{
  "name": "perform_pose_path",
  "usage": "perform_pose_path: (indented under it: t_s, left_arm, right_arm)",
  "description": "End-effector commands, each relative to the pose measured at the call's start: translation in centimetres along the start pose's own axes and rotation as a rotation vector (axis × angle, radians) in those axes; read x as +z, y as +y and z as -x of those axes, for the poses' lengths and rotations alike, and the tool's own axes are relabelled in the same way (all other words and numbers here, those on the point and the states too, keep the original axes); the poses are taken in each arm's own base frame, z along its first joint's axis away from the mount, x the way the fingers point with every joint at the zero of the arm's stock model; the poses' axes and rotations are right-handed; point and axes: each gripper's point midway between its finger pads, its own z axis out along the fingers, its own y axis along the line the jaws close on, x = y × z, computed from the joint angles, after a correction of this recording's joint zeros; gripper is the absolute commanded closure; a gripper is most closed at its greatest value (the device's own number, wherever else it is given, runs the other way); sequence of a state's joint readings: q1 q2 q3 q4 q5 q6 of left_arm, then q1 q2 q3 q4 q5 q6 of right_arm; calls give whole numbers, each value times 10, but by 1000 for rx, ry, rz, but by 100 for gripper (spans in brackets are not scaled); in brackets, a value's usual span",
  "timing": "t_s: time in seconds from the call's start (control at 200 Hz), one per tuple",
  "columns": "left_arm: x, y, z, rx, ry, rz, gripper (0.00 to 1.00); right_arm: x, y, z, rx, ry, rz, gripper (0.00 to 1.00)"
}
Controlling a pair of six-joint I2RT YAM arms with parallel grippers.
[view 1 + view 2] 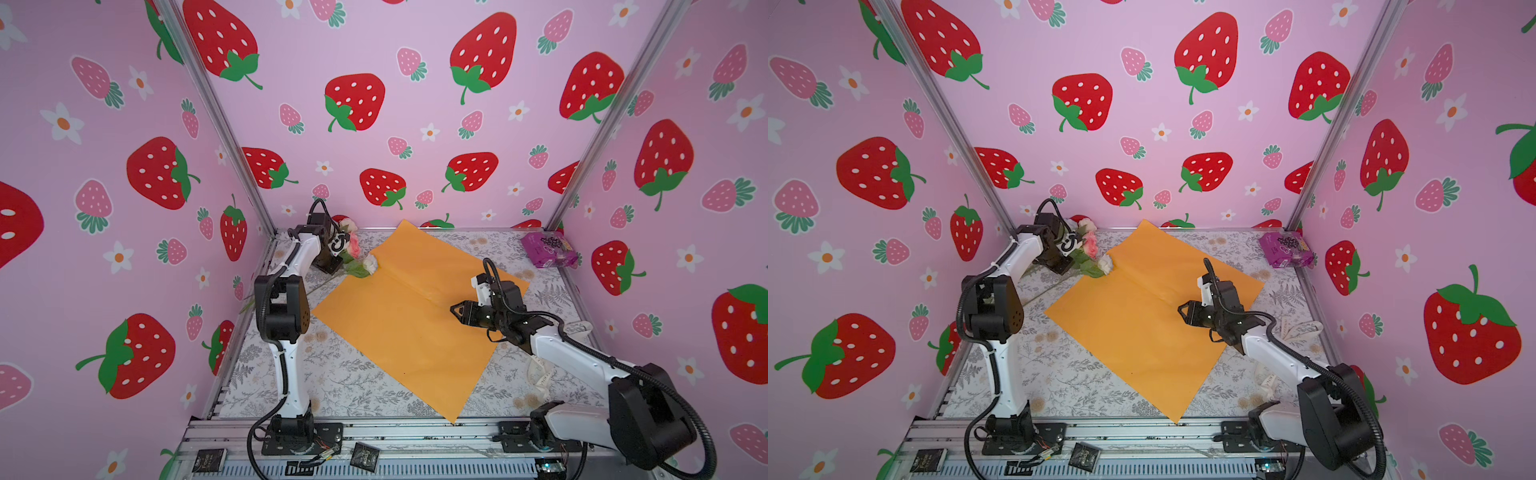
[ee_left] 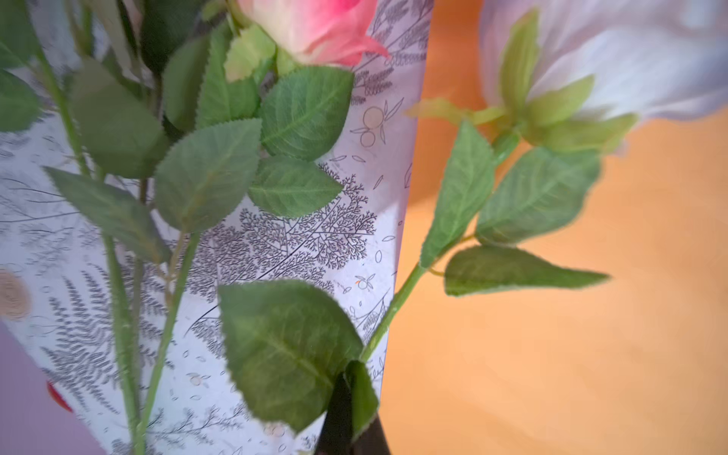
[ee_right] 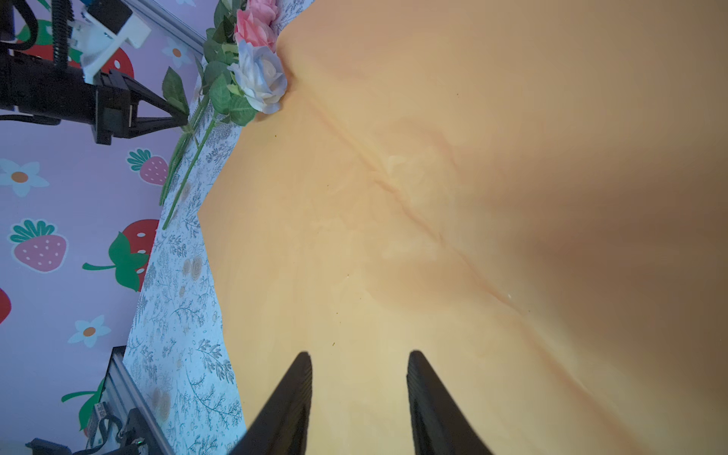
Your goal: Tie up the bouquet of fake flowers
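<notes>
Tabletop (image 1: 353, 374) bouquet (image 1: 354, 254); packet (image 1: 548, 250) top views only

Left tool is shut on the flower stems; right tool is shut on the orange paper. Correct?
No. The right tool is open, holding nothing: the right wrist view shows its jaws apart over the orange paper. The left tool is indeed shut on the flower stems.
</notes>
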State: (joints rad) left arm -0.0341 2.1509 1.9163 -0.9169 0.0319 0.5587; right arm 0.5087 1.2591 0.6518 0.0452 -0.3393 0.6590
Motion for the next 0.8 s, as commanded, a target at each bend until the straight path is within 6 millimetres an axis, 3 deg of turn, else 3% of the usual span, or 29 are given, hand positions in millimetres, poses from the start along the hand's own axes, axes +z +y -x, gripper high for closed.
perform_pose_path:
  t_s: [0.0,0.22,0.395,0.57,0.795]
  left_arm:
    - [-20,-15,-4,59,25,1,100]
    - [-86,-42,16,10,-36,29,100]
    - [-122,-98,38,-83,-74,-94,100]
    - [-128,-162,60,-266,-39,-362,100]
    - [-115,-219,93,-477,-27,-608,100]
  right_arm:
    - [-9,5,6,6,-34,-4,57]
    - [-18,7,7,-5,-59,4,56]
    - [-30,6,11,6,-107,-9,55]
    - [-42,-6,15,39,-172,-54,53]
    - [-44,-6,12,55,-168,1,51]
